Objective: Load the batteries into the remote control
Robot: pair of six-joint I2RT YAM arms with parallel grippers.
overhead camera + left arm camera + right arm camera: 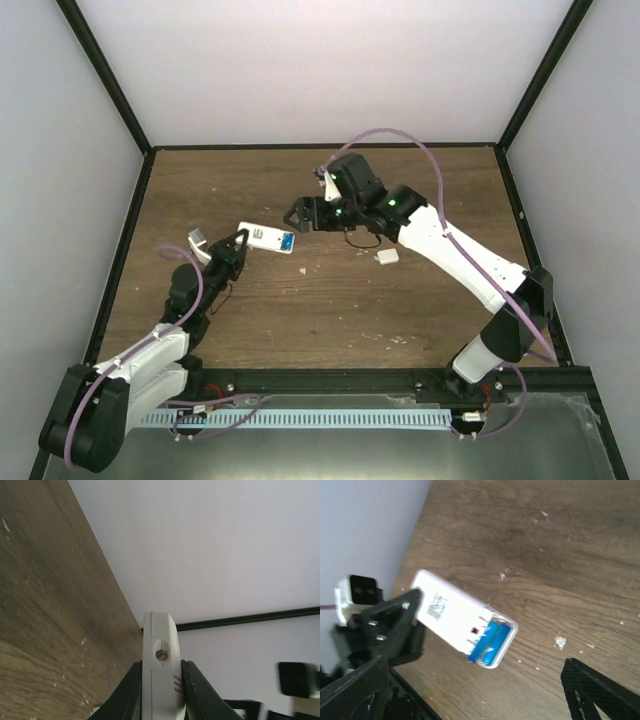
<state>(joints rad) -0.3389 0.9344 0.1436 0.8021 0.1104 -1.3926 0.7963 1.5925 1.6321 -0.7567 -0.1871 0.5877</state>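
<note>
The white remote control (pixel 262 236) is raised off the table, back side up, with my left gripper (pixel 238 246) shut on one end. Two blue batteries (pixel 286 242) lie side by side in its open compartment at the free end. In the right wrist view the remote control (pixel 450 615) and the batteries (pixel 492 641) sit just ahead of my right gripper (pixel 475 680), whose fingers stand wide apart with nothing between them. My right gripper (pixel 300 215) hovers just right of the battery end. The left wrist view shows the remote's edge (pixel 159 650) clamped in my left gripper (pixel 161 680).
A small white piece (pixel 388 257) lies on the wooden table (pixel 330 310) right of centre, under my right arm. White crumbs (pixel 560 641) are scattered on the wood. Black frame rails and white walls enclose the table on three sides.
</note>
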